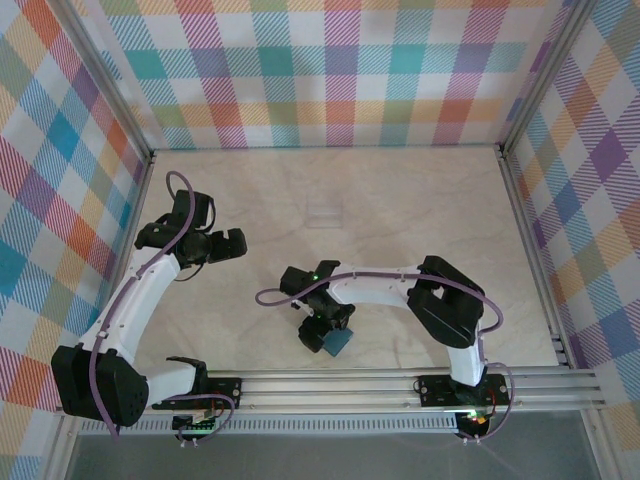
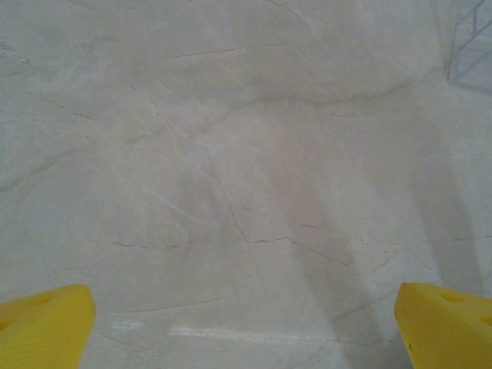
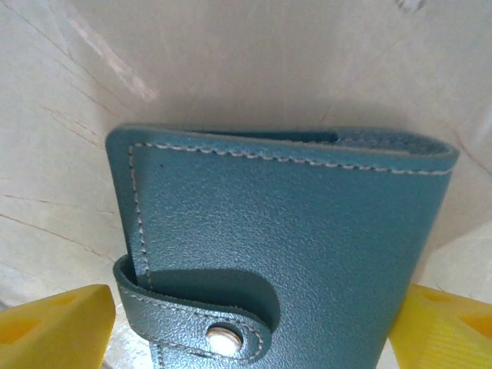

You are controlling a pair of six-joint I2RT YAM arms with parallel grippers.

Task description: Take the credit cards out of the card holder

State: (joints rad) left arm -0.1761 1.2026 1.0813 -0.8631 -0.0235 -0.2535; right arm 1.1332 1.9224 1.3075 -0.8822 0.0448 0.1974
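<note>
The card holder [image 3: 284,246] lies snapped shut near the table's front edge, between the right gripper's [image 3: 246,327] parted jaws. The left gripper [image 2: 246,327] hangs wide apart over bare table. Recommended: grip both covers squarely, clear of the snap tab [image 3: 204,311], before unfastening.

So the desk [image 1: 400,200] is a pale marble-look top. A teal card holder [image 1: 335,343] sits near the front edge, and a faint clear plastic square [image 1: 323,213] lies further back.

Clear plastic piece [image 1: 323,213] on table [image 1: 400,200]
</note>
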